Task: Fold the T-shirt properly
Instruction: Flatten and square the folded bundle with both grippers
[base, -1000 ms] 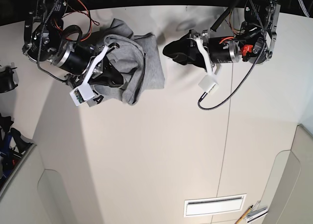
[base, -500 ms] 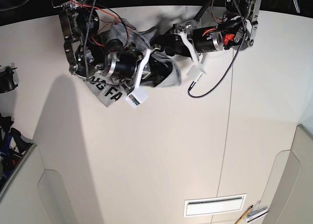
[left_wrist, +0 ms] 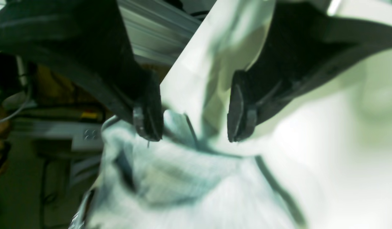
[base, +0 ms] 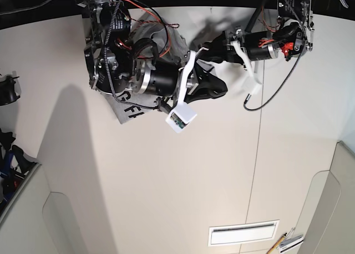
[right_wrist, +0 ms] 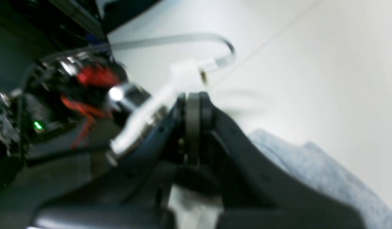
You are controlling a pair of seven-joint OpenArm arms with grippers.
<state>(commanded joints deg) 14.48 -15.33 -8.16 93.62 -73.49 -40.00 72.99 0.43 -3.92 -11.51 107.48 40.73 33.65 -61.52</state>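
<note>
The heather-grey T-shirt (base: 128, 108) lies bunched at the table's far left under my right arm, with black lettering showing at its lower edge. My right gripper (base: 214, 89) reaches out past the shirt to the right. In the right wrist view its jaws (right_wrist: 192, 105) are pressed together, with no cloth showing at the tips. Grey fabric (right_wrist: 313, 171) lies beside its finger base. My left gripper (base: 204, 46) is open at the shirt's far edge. In the left wrist view its fingertips (left_wrist: 192, 127) hover just over the fabric (left_wrist: 183, 187), touching nothing.
The table's far edge (base: 183, 10) runs just behind both grippers. A dangling cable (base: 252, 93) hangs from my left arm. A white vent (base: 243, 233) is set in the near right, and dark gear (base: 8, 90) sits at the left edge.
My right arm has swung further right, its gripper now beyond the shirt. My left gripper has drawn back from the shirt to the right. The shirt has shifted under my right arm.
</note>
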